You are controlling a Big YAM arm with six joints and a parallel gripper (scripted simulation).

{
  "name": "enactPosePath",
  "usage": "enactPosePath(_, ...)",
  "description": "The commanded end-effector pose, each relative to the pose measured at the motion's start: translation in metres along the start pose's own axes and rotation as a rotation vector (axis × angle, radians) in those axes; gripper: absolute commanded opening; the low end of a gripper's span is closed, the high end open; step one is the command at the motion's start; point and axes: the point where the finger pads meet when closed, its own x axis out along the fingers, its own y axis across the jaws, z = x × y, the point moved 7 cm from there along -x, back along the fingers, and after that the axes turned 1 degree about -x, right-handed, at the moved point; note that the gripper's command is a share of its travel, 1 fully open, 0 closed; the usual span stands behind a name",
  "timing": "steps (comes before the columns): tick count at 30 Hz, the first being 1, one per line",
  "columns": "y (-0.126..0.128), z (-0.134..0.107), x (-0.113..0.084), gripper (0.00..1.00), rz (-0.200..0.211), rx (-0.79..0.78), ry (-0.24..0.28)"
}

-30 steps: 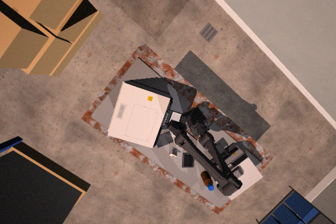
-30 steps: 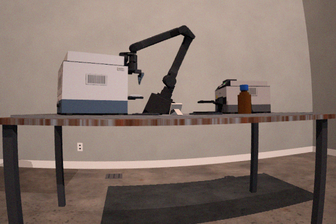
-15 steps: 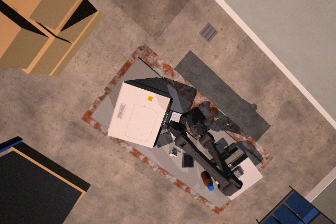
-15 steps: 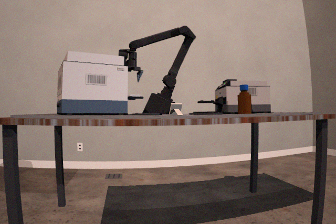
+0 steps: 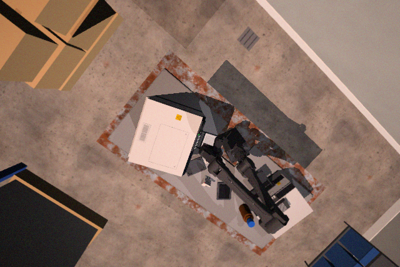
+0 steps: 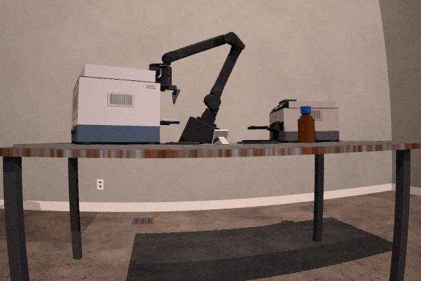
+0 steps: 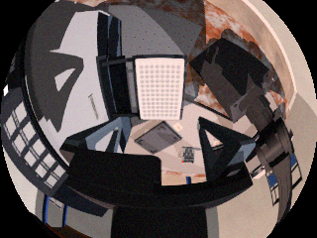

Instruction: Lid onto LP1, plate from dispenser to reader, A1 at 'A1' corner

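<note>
The white plate lies on the stage beside the large white reader. Its wells show from above, and it looks flat; its A1 corner cannot be read. My gripper is open and empty, fingers down, above the plate with a clear gap; in the wrist view the plate lies mostly ahead of the fingers. The smaller dispenser is at the other end, its stage sticking out with no plate visible on it. I cannot make out the clear lid or the LP1 name.
A dark bench pad lies near the reader, and another dark pad lies nearer the dispenser. A small white stand is between them. The brown bottle with a blue cap stands upright beside the dispenser, near my arm.
</note>
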Motion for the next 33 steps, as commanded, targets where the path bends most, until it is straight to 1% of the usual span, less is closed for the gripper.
enactPosePath(1, 0.001, 0.005, -0.01, 1.0, 0.045, 0.003, -0.005)
enactPosePath(3, 0.001, 0.005, -0.01, 1.0, 0.046, -0.004, -0.004)
enactPosePath(4, -0.001, -0.003, -0.01, 0.0, 0.041, -0.051, -0.006)
enactPosePath(8, -0.009, -0.031, -0.012, 0.0, 0.027, -0.214, -0.013)
enactPosePath(12, -0.012, -0.05, -0.016, 0.0, 0.021, -0.342, -0.017)
enactPosePath(14, -0.012, -0.05, -0.016, 0.0, 0.021, -0.342, -0.017)
enactPosePath(15, -0.012, -0.045, -0.014, 0.0, 0.02, -0.334, -0.016)
enactPosePath(17, -0.015, -0.054, -0.012, 0.0, 0.017, -0.404, -0.015)
enactPosePath(19, -0.019, -0.062, -0.011, 0.0, 0.005, -0.477, -0.016)
enactPosePath(22, -0.025, -0.079, -0.014, 0.0, 0.012, -0.583, -0.023)
enactPosePath(25, -0.025, -0.087, -0.019, 0.0, 0.033, -0.674, -0.032)
enactPosePath(29, -0.032, -0.094, -0.014, 0.0, 0.01, -0.768, -0.024)
enactPosePath(32, -0.033, -0.095, -0.012, 0.0, 0.007, -0.77, -0.028)
enactPosePath(33, -0.036, -0.1, -0.011, 0.0, 0.003, -0.799, -0.026)
